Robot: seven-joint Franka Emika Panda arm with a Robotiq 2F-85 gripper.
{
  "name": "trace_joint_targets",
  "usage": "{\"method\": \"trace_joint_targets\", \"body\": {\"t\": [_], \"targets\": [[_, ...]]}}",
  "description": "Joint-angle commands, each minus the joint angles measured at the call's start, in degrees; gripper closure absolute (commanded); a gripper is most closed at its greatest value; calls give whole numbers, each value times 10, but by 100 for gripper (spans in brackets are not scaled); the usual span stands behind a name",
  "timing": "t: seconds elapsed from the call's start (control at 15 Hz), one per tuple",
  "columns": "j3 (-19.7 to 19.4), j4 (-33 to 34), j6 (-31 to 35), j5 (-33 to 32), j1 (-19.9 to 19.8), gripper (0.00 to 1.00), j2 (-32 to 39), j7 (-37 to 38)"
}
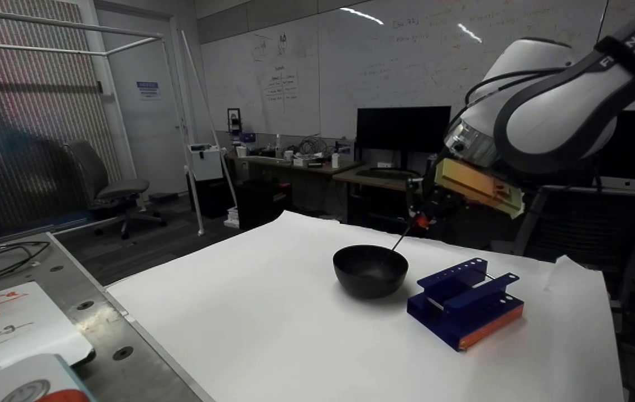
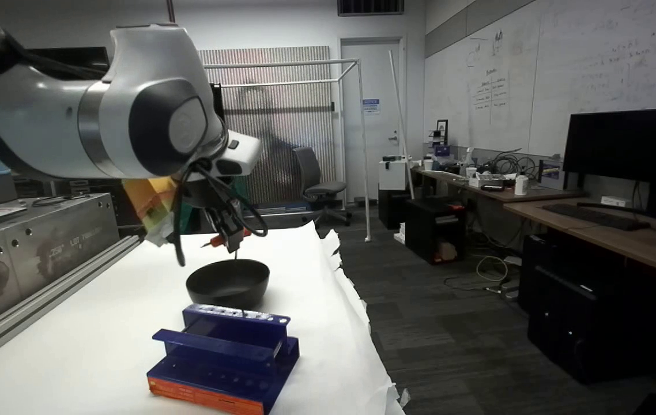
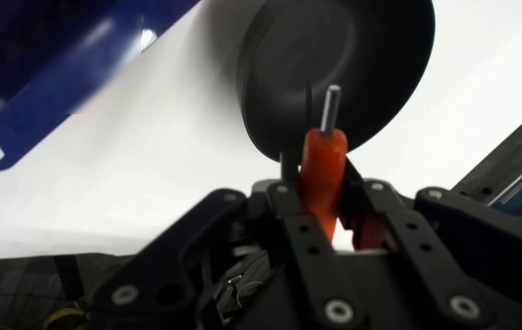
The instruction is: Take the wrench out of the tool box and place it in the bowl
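The wrench point(image 3: 323, 165) is a red-orange handle with a short metal tip, held between the fingers of my gripper point(image 3: 320, 192) in the wrist view. A thin dark shaft runs down from it towards the bowl point(image 1: 370, 282). In both exterior views my gripper point(image 1: 421, 215) point(image 2: 230, 241) is shut on the wrench point(image 1: 422, 223) point(image 2: 218, 240), above the bowl's far side. The black bowl point(image 2: 227, 285) stands upright; its inside point(image 3: 380, 87) shows below the wrench. The blue tool box point(image 1: 434, 321) point(image 2: 212, 374) point(image 3: 54, 82) sits beside the bowl, its red-orange strip outward.
A white paper sheet point(image 1: 273, 324) covers the table. A metal bench point(image 1: 100, 312) point(image 2: 57, 248) runs along one side, with papers and cables on it. A black chair point(image 1: 585, 234) and desks with monitors point(image 1: 404, 129) stand behind the table.
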Motion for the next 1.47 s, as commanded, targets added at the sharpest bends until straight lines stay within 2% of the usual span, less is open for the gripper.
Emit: {"method": "trace_joint_targets", "body": {"t": [0.0,0.6,0.67,0.73,0.87,1.07,1.13,1.27,1.33,1.4], "targets": [[10,-1,43,23,8,92,35,22],[35,19,92,27,7,91,111,49],[44,23,93,34,4,77,117,47],[46,26,96,32,4,53,123,49],[44,32,95,21,8,50,135,54],[47,39,89,21,4,26,150,51],[18,41,84,59,36,19,147,19],[10,42,65,66,43,3,133,2],[10,39,52,17,35,0,120,28],[-13,36,35,-10,48,0,101,29]]}}
